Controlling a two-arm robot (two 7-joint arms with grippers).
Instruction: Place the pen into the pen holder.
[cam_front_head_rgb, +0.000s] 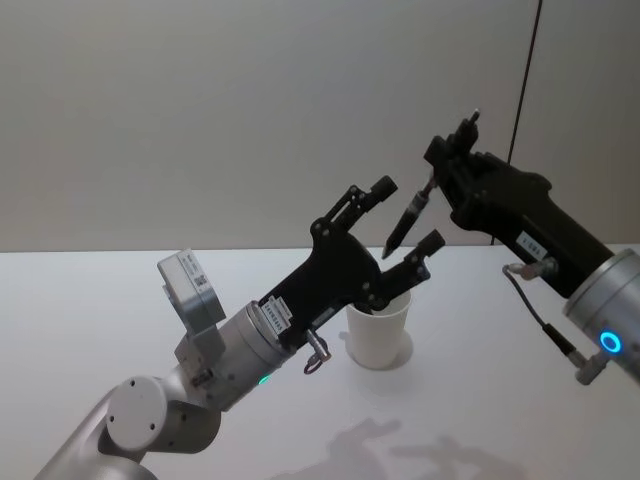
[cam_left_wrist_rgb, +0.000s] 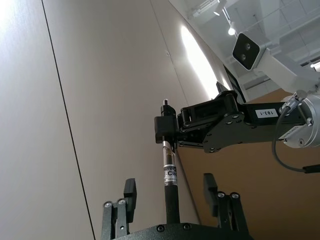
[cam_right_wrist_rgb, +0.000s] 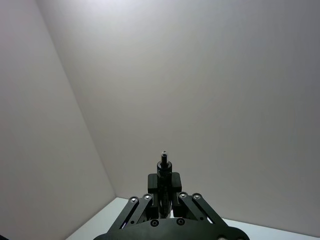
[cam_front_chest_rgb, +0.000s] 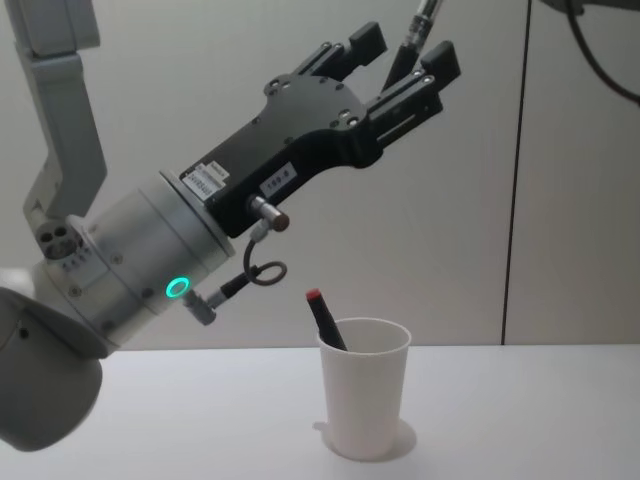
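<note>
A dark pen (cam_front_head_rgb: 408, 218) hangs tilted in the air above the table, tip down. My right gripper (cam_front_head_rgb: 438, 165) is shut on its upper part, which the right wrist view shows as the pen (cam_right_wrist_rgb: 163, 172) clamped in the gripper (cam_right_wrist_rgb: 164, 184). My left gripper (cam_front_head_rgb: 408, 215) is raised and open. In the left wrist view the pen's lower part (cam_left_wrist_rgb: 170, 185) sits between its spread fingers (cam_left_wrist_rgb: 129, 192), apart from both. The pen holder (cam_front_head_rgb: 379, 332), a white paper cup, stands on the table below and behind the left gripper. The chest view shows the left gripper (cam_front_chest_rgb: 403, 50) high above the cup (cam_front_chest_rgb: 365, 400).
A second dark pen with a red end (cam_front_chest_rgb: 324, 318) leans inside the cup. The white table (cam_front_head_rgb: 480, 400) stretches around it, with a plain wall behind. A cable (cam_front_head_rgb: 545, 320) hangs from the right wrist.
</note>
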